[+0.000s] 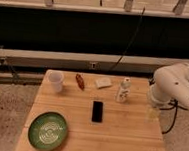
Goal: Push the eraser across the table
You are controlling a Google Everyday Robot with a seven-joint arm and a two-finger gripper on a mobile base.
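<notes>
The eraser (97, 111), a small flat black block, lies near the middle of the light wooden table (124, 138), its long side pointing away from me. My white arm (173, 85) comes in from the right. The gripper (152, 112) hangs below it at the table's right edge, well to the right of the eraser and apart from it.
A green plate (48, 131) sits at the front left. Along the far side stand a white cup (55, 81), a reddish-brown oblong thing (80, 81), a whitish flat block (103, 82) and a small white bottle (123, 90). Dark cables hang behind the table.
</notes>
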